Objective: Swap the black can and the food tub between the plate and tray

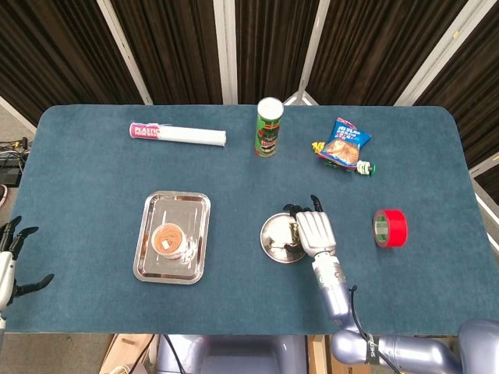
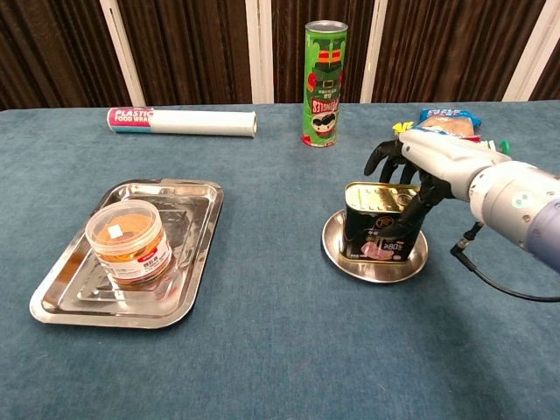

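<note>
A blue cloth-covered table (image 1: 93, 187) seen from the robot's own head and chest cameras. Nearest the robot, at the far left edge of the head view, the left hand (image 1: 9, 261) hangs off the table's near-left corner with its fingers spread and nothing in them. On the near left of the table lies a rectangular steel tray (image 2: 188, 262), and inside it, toward its near end, stands the clear food tub (image 2: 129, 238) with orange-brown contents. To the right, about level with it, the black can (image 2: 376, 227) stands upright on a small round steel plate (image 2: 337, 245). The right hand (image 2: 418, 162) reaches over the can from the right, palm down above its lid, dark fingers (image 2: 378, 157) draped past the far edge and the thumb across the can's near face; whether it actually grips the can or only cups it cannot be told. Further right lies a red tape roll (image 1: 389, 227). Toward the far edge, from left to right, are a roll of plastic food wrap (image 2: 182, 121) lying on its side, a tall green chip canister (image 2: 325, 72) standing upright, and a blue snack bag (image 1: 344, 143).
</note>
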`<state>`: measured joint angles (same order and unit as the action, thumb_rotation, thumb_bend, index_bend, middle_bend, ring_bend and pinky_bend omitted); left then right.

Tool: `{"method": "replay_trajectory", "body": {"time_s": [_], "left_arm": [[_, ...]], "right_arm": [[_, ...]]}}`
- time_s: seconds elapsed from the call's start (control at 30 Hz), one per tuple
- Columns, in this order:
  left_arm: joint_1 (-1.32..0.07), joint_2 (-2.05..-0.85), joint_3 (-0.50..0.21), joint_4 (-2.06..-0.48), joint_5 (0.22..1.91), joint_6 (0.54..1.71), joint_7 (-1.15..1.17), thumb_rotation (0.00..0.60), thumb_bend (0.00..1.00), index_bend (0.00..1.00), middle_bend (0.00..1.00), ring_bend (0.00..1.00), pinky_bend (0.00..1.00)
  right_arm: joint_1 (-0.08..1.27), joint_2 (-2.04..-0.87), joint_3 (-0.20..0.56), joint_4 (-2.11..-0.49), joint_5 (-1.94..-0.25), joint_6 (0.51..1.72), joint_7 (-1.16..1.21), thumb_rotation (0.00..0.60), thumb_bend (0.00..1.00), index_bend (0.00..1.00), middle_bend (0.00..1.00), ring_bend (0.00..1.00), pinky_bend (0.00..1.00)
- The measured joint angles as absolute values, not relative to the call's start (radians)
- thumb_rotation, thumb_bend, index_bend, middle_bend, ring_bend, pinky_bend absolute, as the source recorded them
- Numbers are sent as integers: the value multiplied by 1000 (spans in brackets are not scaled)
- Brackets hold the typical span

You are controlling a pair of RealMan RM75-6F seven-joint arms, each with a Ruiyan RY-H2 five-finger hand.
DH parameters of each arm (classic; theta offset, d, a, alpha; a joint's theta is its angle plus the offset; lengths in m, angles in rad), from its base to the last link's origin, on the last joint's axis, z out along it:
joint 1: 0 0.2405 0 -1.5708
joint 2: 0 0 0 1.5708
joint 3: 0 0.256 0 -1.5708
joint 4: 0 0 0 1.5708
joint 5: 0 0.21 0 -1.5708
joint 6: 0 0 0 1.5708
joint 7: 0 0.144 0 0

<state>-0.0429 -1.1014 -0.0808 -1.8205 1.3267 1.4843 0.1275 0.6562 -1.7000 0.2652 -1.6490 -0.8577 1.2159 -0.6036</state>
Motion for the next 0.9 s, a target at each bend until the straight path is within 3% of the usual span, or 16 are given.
{"method": "replay_trajectory", "body": {"time_s": [0.17,0.33,0.6,0.9], "left_arm": [[-41,-1097,-81,-1823,1324,1486,124,600,83,201,0,0,51],[-40,-1094,-81,-1823,1323,1486,121,600,83,204,0,0,51],[-40,-1092,-85,-1822,1310,1484,118,600,83,206,0,0,51],[-42,-1091,-99,-1819,1272,1476,116,600,82,207,0,0,52]], "right_arm": [[665,-1729,264,-1612,-867,1216,-592,600,231,467,510,525,38],[674,-1741,268,-1594,-885,1212,-576,600,249,518,545,552,48],[690,-1727,299,-1627,-904,1210,-565,600,253,524,553,560,49],[788,-1715,399,-1667,-870,1172,-611,600,258,524,553,560,49]]}}
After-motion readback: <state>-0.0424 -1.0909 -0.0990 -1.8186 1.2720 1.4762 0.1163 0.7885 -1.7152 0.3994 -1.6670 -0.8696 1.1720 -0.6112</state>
